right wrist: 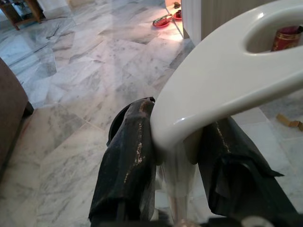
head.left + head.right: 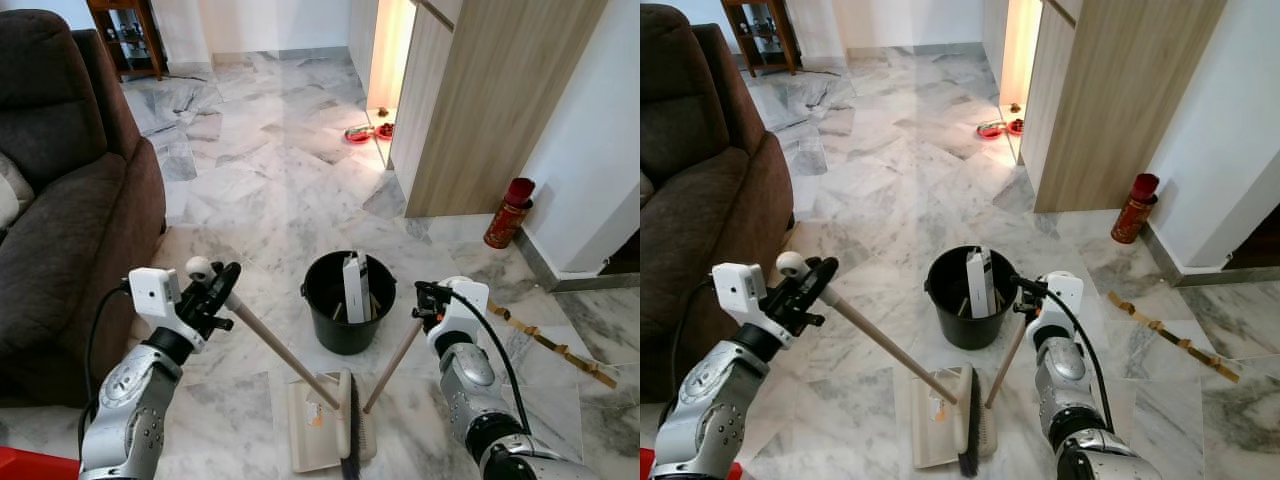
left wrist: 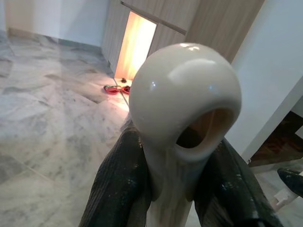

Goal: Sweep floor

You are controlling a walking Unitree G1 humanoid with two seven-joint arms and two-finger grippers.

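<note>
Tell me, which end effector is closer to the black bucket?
The right end effector, gripping a handle beside the bucket. The left end effector holds its handle further away, toward the sofa.

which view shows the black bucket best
The left eye view: the black bucket stands whole on the marble floor, its rim and the white things inside plain. The right eye view shows it nearly as well. In the right wrist view only a dark sliver peeks beside the fingers.
</note>
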